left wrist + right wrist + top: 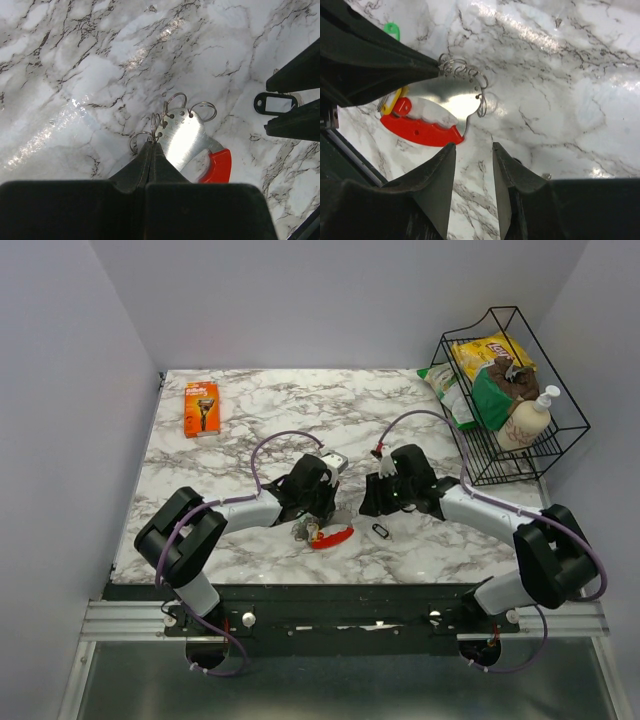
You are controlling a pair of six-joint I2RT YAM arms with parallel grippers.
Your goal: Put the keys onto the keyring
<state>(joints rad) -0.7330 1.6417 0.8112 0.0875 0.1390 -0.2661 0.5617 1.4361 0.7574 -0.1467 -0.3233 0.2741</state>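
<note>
**Steel keyring (182, 137) pinched by one ring, key tag lying loose**

Closed to a point, the left pincer (152, 150) has its tips clamped on one of the small wire rings (202, 107) at the top edge of the keyring. The rest of the bunch fans out beyond the tips. A silvery plate lies flat on the marble table (250, 430), and the red curved handle (217, 167) is fixed to its lower side. Gripping the keyring by a ring rather than by the plate seems meant to anchor it while leaving the other rings exposed and reachable.

The right pincer (473, 150) faces it from the opposite side. Its jaws stand partly apart with only bare marble between them, so it holds nothing. Its wrist view looks straight at the keyring, with a green head (392, 30) and a sliver of yellow showing behind the red handle.

A key tag, a thin black oblong frame, lies flat on the table just beside the right pincer and a little apart from the keyring. Seen from the left wrist, it sits between the two dark fingers. I judge that the right arm is lined up to take hold of the keyring's rings, which is awkward since the wire is so thin.

Farther out, an orange razor pack (201, 407) lies near the far left corner, and a black wire basket (520, 400) of groceries stands at the far right.
</note>
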